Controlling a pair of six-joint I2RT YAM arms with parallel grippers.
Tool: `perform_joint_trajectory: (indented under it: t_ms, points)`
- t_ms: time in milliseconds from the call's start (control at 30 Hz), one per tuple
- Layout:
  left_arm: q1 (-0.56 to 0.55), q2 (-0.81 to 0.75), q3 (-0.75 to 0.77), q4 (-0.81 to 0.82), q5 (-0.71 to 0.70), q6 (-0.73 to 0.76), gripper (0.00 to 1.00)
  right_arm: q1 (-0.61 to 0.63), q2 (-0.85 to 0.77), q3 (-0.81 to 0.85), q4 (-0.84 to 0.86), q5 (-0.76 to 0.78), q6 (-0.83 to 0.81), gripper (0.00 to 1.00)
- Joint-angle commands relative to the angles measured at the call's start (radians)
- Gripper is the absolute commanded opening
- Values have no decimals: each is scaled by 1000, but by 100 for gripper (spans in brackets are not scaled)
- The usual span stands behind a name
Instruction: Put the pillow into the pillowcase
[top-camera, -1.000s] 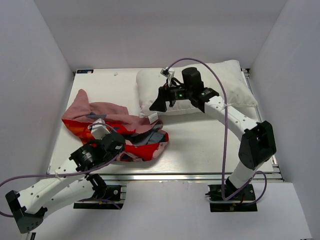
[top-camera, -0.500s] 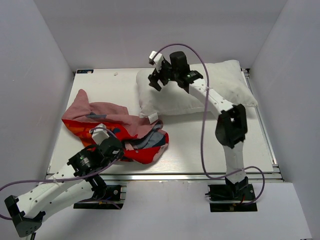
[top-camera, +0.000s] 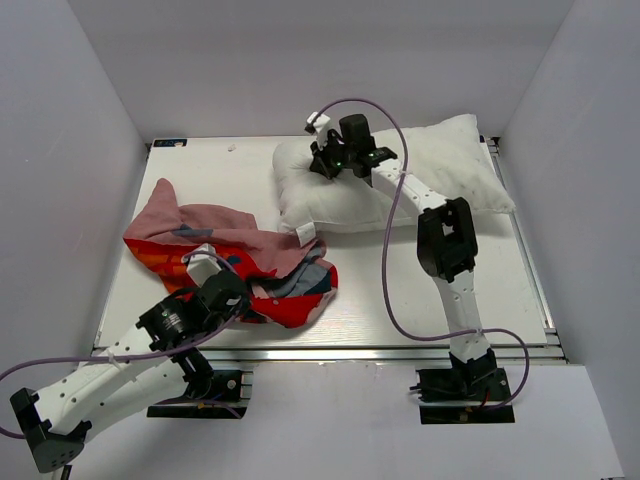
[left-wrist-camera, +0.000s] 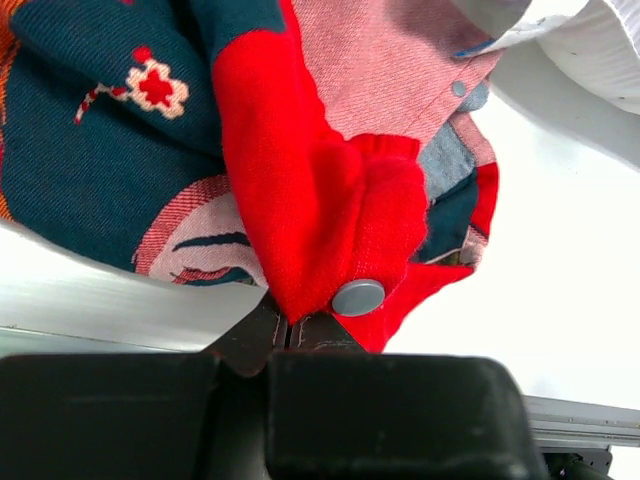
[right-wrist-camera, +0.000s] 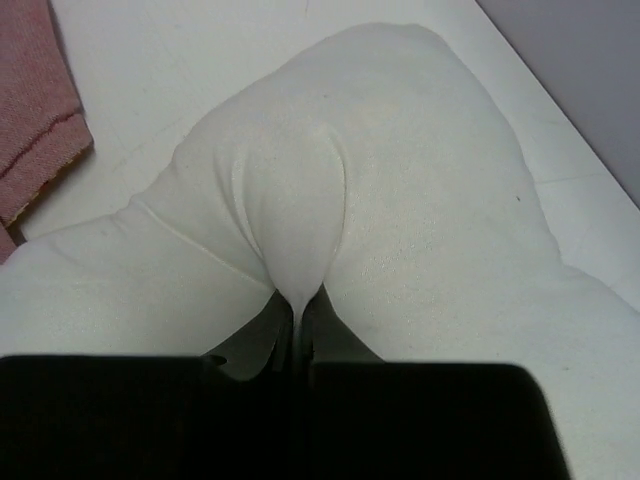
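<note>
Across the far right of the tabletop (top-camera: 390, 290) lies the pillow (top-camera: 460, 175), long axis left to right, its left end pointing toward the pillowcase (top-camera: 200, 235) crumpled at the near left. The right fingers (right-wrist-camera: 283, 345) pinch only a thin fold at that left end, so a pull may slip the fabric free. The left fingers (left-wrist-camera: 270, 335) are clamped on the pillowcase's red edge, and its mouth looks unspread.
</note>
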Motion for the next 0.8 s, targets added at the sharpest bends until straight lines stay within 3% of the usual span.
perform_joint_trajectory:
  t_ms: [0, 100, 200, 333, 467, 600, 767]
  points:
    - [5, 7, 45, 29, -25, 27, 0, -63, -65, -2, -80, -61, 77, 0]
    - [5, 15, 61, 38, -39, 38, 0, -106, -175, 28, -71, -141, 118, 0]
    - [5, 16, 75, 53, -63, 44, 0, -135, -340, -66, -51, -248, 94, 0]
    - [5, 25, 100, 81, -100, 67, 0, -143, -594, -331, -28, -359, -4, 0]
    - [6, 70, 167, 78, -145, 102, 0, -157, -815, -634, -69, -414, -206, 0]
    - [6, 128, 271, 76, -172, 155, 0, -162, -994, -817, -199, -451, -398, 0]
    - [6, 206, 345, 89, -182, 216, 0, -160, -1093, -947, -203, -515, -414, 0]
